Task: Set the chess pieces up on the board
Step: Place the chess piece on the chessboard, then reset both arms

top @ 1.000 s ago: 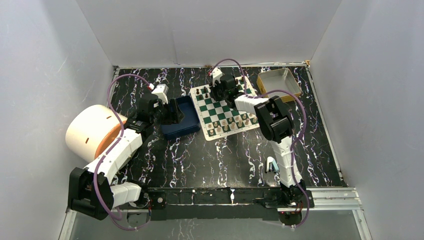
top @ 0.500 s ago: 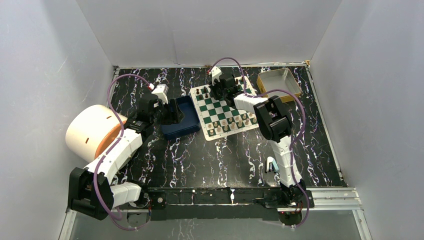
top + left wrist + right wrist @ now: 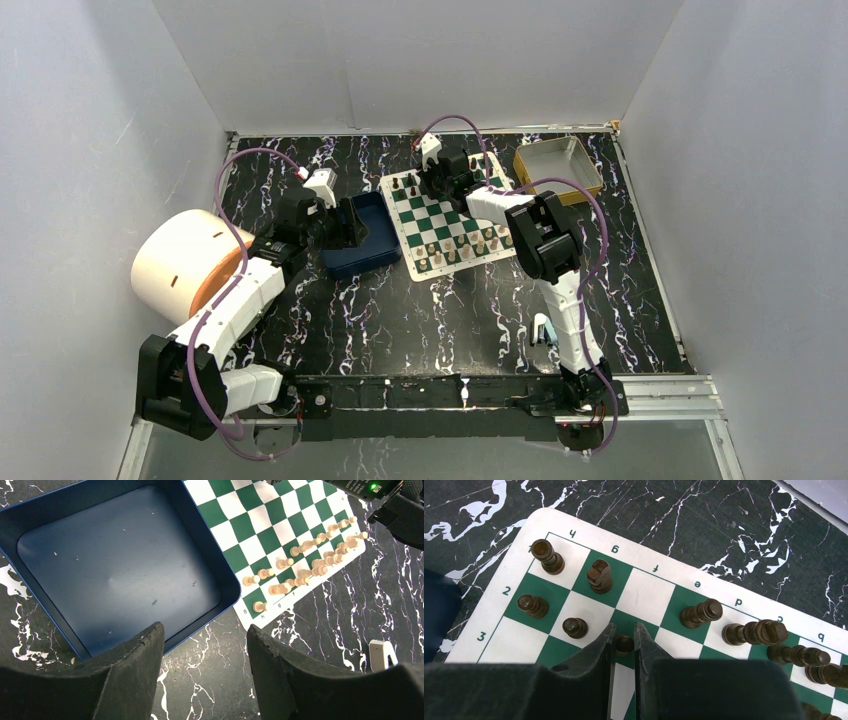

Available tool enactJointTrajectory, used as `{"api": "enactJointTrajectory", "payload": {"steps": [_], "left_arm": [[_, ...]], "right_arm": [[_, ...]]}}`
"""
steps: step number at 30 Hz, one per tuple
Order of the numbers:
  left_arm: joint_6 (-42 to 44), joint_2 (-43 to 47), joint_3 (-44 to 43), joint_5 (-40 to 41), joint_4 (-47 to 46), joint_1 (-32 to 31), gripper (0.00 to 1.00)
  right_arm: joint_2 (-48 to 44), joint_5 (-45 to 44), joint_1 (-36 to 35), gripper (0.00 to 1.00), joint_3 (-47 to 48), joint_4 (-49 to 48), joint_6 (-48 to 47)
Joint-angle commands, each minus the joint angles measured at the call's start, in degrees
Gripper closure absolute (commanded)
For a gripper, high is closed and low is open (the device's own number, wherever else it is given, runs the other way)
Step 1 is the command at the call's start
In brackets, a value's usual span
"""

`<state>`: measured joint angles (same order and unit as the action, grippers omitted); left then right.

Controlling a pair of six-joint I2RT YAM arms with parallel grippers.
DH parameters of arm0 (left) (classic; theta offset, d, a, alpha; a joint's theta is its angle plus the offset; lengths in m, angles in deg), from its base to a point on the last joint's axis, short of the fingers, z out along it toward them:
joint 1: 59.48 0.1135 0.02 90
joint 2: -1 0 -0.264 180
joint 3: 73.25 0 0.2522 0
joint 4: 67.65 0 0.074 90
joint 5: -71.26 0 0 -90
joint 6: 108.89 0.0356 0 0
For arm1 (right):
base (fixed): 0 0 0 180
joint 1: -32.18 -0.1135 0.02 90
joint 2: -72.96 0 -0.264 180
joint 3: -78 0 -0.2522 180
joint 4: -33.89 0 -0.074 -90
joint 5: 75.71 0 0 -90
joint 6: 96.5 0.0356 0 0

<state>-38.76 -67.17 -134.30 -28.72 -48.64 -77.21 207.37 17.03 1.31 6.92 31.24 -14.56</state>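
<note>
The green and white board [image 3: 447, 216] lies at the back middle of the table. Two rows of cream chess pieces [image 3: 468, 244] stand along its near edge, also seen in the left wrist view [image 3: 300, 575]. Dark pieces [image 3: 744, 632] stand along the far edge. My right gripper [image 3: 624, 630] is over the board's far left corner [image 3: 441, 183], shut on a dark pawn [image 3: 624, 644] above a green square near the g file. My left gripper [image 3: 204, 627] hangs open and holds nothing, at the near rim of the blue tray [image 3: 115, 565].
The blue tray [image 3: 362, 250] sits against the board's left side and holds no pieces. A yellow-rimmed tin [image 3: 558, 165] stands at the back right. A large cream cylinder [image 3: 185, 260] lies by the left arm. A small white object [image 3: 543, 330] rests near the right arm's base.
The right gripper has edged slightly left over the board's far corner, still shut on the dark pawn. The left arm has not moved.
</note>
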Motion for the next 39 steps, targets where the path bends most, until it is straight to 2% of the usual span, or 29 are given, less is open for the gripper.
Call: {"api": "enactJointTrajectory", "payload": {"steps": [1,6,10,15,23,26,29,30,31,33,34,35,39], "left_arm": [[0.8,0.4,-0.4,-0.5,0.5,-0.1,0.41],[0.8,0.3,-0.4,-0.5,0.4,-0.1,0.41],[0.9,0.3,-0.4,-0.6,0.5,-0.1,0.41],[0.9,0.2,-0.4,-0.7,0.5,-0.1,0.40],[0.2,-0.7,-1.2,-1.0,0.6,-0.1,0.37],[-0.4,-1.0,-4.4,-1.7,2.4,-0.1,0.34],[-1.6,-1.4,-7.3,-3.4,3.7,-0.2,0.29],[-2.2,-1.4,-7.9,-4.2,3.7,-0.2,0.12],[-2.8,-1.4,-8.3,-4.9,3.7,-0.2,0.08],[-3.8,-1.1,-9.3,-6.1,3.9,-0.2,0.07],[-3.8,-0.8,-10.1,-6.3,4.3,-0.1,0.07],[-3.7,-0.4,-11.1,-6.4,4.9,-0.1,0.07],[-2.0,0.0,-16.0,-6.2,7.9,-0.3,0.07]], "right_arm": [[0.7,-1.1,0.2,0.78,2.3,-0.8,-1.1],[0.7,-1.3,0.2,0.77,2.7,-0.1,-1.3],[0.0,-0.7,0.1,0.65,3.1,0.5,-0.7],[-2.7,-0.7,0.1,0.56,4.9,2.1,0.2],[-9.1,-0.4,0.1,0.47,5.9,7.7,3.4],[-15.3,-0.5,0.0,0.40,1.6,11.2,7.1],[-26.4,-0.7,0.1,0.32,-7.9,11.2,11.3],[-30.1,-1.0,0.0,0.30,-11.0,11.6,12.5],[-33.4,-1.1,0.0,0.28,-13.6,12.3,13.4],[-40.4,-1.1,0.1,0.24,-18.7,14.5,14.9],[-43.7,-1.2,0.0,0.07,-20.4,15.5,15.4],[-47.0,-1.5,0.1,0.02,-21.9,17.1,15.8],[-58.4,-1.9,0.1,0.01,-26.7,24.2,18.4]]}}
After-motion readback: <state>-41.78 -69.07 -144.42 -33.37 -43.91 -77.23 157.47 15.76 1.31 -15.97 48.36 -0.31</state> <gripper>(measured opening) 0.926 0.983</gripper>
